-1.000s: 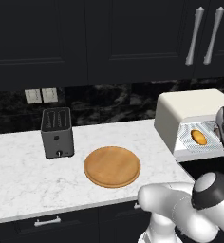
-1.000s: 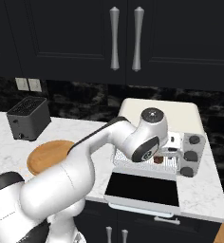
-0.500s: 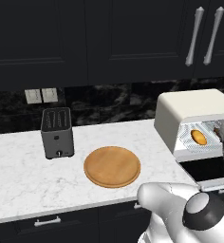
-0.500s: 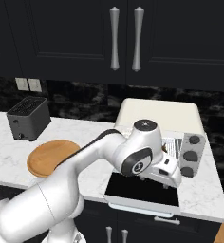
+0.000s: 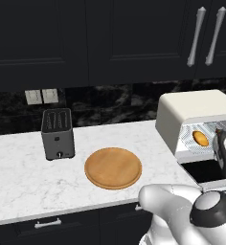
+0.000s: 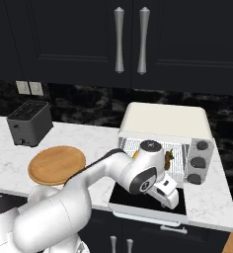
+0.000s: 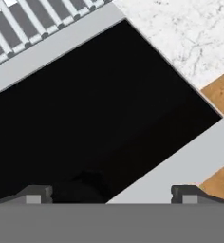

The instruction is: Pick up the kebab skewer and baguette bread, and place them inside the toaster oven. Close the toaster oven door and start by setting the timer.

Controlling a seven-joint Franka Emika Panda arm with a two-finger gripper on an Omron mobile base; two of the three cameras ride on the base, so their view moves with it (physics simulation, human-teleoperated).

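Note:
The toaster oven (image 6: 163,123) stands at the right end of the counter, also seen as the cream box (image 5: 191,112). Its door (image 6: 138,197) lies open and flat, dark glass up. The kebab skewer (image 6: 169,155) rests on the rack inside. The baguette bread (image 5: 199,138) lies on that rack too, with an orange edge (image 6: 135,154) showing past my arm. My gripper (image 6: 169,196) hangs open just above the door, with nothing between its fingers. In the hand view the gripper (image 7: 111,197) looks down on the door glass (image 7: 95,114), its pale frame (image 7: 180,166) and the wire rack (image 7: 28,23).
A round wooden board (image 5: 113,167) lies mid-counter, with a dark grey slot toaster (image 5: 57,134) to its left. Three knobs (image 6: 197,162) run down the oven's right side. Marble counter (image 7: 180,33) and wood floor (image 7: 223,95) lie beyond the door's edge.
My hand has drawn back out of the oven cavity, leaving the skewer on the rack, and dropped over the open door. The baguette and door have not moved.

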